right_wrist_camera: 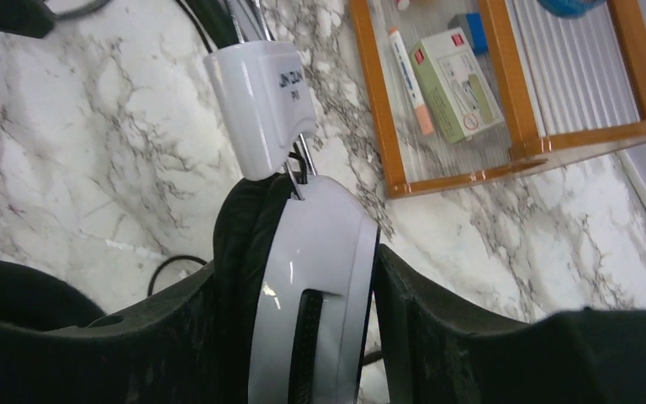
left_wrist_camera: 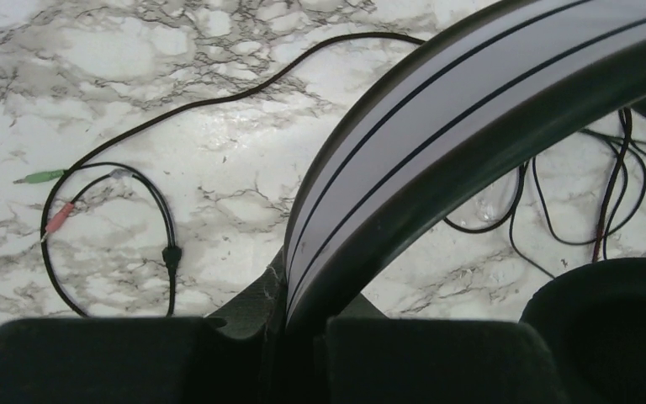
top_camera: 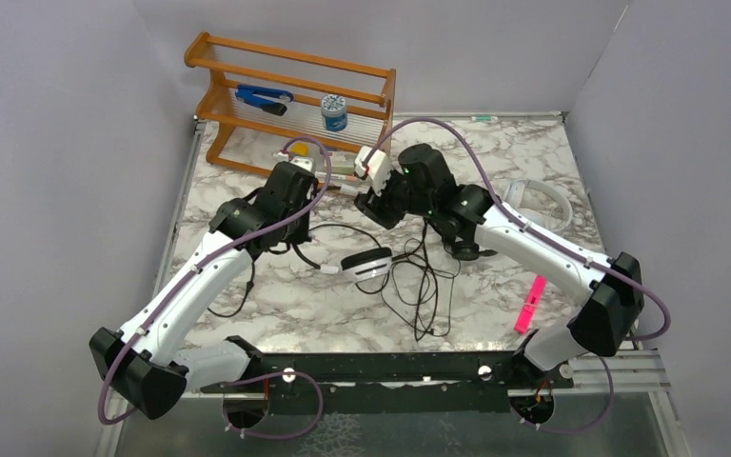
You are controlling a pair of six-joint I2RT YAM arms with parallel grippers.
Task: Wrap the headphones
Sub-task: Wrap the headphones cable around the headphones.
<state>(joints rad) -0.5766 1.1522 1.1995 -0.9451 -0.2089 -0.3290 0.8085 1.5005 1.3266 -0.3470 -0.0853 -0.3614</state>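
Right now the white headphones with black ear pads hang between the two arms over the middle of the marble table. The left gripper is shut on the pale, black-lined headband, and the right gripper is open around one ear cup just under its white slider. Black cord sprawls in loose loops on the marble below (one strand ends in a green and a pink plug), while the all-white headphones sit well apart by the right arm, a pink marker lies nearer the front and a wooden rack stands at the back edge.
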